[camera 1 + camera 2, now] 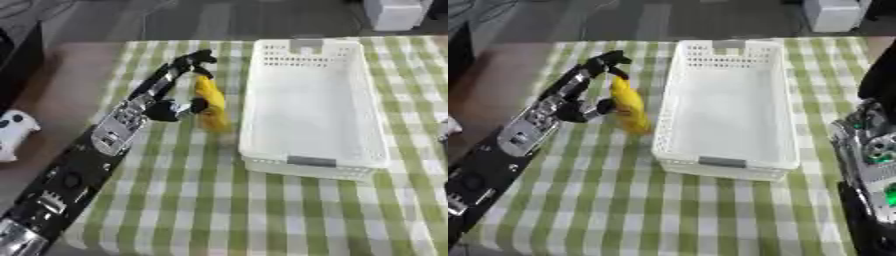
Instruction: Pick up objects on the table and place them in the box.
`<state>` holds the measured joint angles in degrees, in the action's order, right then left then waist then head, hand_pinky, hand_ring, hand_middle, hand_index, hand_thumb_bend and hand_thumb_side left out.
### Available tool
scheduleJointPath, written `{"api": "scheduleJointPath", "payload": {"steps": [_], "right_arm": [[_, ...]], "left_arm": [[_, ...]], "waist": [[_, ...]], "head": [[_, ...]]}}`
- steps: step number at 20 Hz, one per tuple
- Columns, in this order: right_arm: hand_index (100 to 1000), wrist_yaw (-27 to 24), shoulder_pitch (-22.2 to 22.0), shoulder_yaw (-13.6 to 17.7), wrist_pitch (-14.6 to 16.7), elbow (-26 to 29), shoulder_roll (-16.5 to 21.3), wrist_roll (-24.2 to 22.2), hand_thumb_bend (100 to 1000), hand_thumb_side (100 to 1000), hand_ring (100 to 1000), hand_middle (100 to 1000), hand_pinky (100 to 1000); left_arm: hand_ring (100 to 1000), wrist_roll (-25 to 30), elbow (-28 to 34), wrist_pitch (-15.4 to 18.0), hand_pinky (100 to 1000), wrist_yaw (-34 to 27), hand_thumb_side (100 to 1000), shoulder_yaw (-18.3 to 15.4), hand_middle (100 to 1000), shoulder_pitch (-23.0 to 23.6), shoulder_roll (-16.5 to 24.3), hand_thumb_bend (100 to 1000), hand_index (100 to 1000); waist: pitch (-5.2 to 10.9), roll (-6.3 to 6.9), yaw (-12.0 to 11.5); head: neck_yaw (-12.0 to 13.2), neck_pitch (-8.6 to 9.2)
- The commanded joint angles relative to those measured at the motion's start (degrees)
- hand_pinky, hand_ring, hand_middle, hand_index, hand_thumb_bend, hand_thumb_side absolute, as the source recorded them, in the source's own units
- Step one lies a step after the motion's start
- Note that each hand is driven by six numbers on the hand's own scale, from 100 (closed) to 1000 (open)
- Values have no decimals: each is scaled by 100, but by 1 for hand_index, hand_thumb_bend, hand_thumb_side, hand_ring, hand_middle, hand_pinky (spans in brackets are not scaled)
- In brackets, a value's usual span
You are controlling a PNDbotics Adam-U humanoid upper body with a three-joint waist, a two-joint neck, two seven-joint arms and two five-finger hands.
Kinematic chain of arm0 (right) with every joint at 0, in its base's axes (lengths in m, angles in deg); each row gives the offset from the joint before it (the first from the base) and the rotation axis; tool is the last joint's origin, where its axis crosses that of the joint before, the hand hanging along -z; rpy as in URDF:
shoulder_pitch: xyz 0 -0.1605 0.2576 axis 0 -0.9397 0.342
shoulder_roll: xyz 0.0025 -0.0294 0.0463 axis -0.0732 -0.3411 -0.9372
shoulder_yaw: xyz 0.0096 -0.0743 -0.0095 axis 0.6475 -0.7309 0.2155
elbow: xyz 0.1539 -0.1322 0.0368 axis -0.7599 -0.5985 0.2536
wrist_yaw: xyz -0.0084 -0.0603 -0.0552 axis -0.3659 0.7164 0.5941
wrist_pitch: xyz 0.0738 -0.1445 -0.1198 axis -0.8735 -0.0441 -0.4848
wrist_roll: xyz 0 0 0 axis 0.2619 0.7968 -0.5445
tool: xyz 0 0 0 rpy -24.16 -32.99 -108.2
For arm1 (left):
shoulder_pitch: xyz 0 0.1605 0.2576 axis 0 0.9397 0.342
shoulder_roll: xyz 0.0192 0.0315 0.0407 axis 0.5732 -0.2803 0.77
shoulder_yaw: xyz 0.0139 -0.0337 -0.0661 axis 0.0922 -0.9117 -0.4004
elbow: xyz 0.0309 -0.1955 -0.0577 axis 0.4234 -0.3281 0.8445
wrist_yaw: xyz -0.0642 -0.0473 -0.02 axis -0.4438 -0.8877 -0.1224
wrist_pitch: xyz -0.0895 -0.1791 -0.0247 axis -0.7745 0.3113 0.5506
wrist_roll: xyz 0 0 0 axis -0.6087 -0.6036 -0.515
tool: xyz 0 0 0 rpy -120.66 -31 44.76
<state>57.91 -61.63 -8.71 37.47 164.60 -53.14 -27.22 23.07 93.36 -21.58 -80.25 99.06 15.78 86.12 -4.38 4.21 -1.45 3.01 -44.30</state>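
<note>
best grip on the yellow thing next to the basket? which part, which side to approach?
Grip the yellow object across its narrow middle, coming from its left. It is long and slim, standing upright beside the white basket, whose wall blocks the right side. The left hand is already there, fingers near the top and thumb near the middle. Whether it is gripped, I cannot tell.

text: none legible | labels: none | numbers: none | signs: none

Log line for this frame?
left hand: at banana, grip unclear | banana: beside basket, outside it | right hand: idle, lower right
</note>
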Motion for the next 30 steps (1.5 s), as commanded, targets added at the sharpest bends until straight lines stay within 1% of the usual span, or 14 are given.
{"api": "scheduleJointPath", "payload": {"steps": [1, 18, 19, 21, 23, 24, 25, 26, 27, 29, 30], "right_arm": [[763, -23, 121, -5, -12, 75, -15, -17, 100, 945, 632, 696, 416], [763, -95, 261, -19, -2, 75, -130, -44, 100, 944, 632, 695, 418], [763, -100, 271, -19, 0, 75, -140, -46, 100, 944, 632, 695, 418], [763, -108, 288, -17, 0, 75, -155, -49, 100, 945, 632, 695, 418], [763, -115, 305, -15, -1, 75, -170, -50, 100, 945, 632, 695, 418], [763, -118, 312, -15, -1, 75, -176, -51, 100, 945, 632, 695, 418], [763, -121, 320, -15, -2, 75, -181, -51, 100, 945, 632, 695, 418], [763, -123, 326, -14, -3, 75, -184, -52, 100, 945, 632, 695, 418], [763, -126, 332, -14, -3, 75, -188, -52, 100, 945, 632, 694, 418], [762, -131, 344, -12, -1, 75, -195, -51, 100, 945, 632, 694, 419], [762, -134, 350, -12, 2, 75, -199, -51, 100, 946, 632, 694, 419]], "left_arm": [[721, 6, -15, 37, 970, 85, 774, -87, 838, -37, 32, 549, 1000], [709, 23, -455, 135, 964, 357, 786, -211, 837, 58, -132, 542, 1000], [706, 20, -486, 138, 963, 374, 780, -219, 837, 64, -142, 544, 1000], [685, 11, -536, 148, 951, 413, 741, -236, 837, 71, -156, 554, 1000], [619, 1, -587, 143, 865, 446, 686, -255, 824, 80, -162, 521, 1000], [560, -6, -611, 132, 820, 452, 649, -267, 804, 85, -166, 488, 995], [515, -21, -640, 105, 785, 438, 609, -282, 789, 92, -172, 429, 979], [460, -33, -665, 74, 726, 416, 581, -292, 736, 95, -177, 371, 931], [411, -56, -695, 29, 654, 379, 565, -309, 683, 98, -183, 288, 886], [280, -136, -737, -56, 410, 276, 564, -340, 552, 104, -195, 100, 771], [153, -197, -749, -83, 231, 217, 608, -353, 475, 106, -199, 100, 714]], "waist": [[40, -30, 29], [-42, -90, 215], [-50, -94, 229], [-65, -101, 252], [-78, -104, 273], [-83, -105, 281], [-88, -106, 290], [-91, -107, 297], [-94, -108, 305], [-98, -111, 323], [-101, -112, 331]], "head": [[42, 18], [77, 18], [78, 18], [82, 18], [84, 18], [84, 18], [85, 18], [85, 18], [86, 18], [90, 18], [95, 18]]}}
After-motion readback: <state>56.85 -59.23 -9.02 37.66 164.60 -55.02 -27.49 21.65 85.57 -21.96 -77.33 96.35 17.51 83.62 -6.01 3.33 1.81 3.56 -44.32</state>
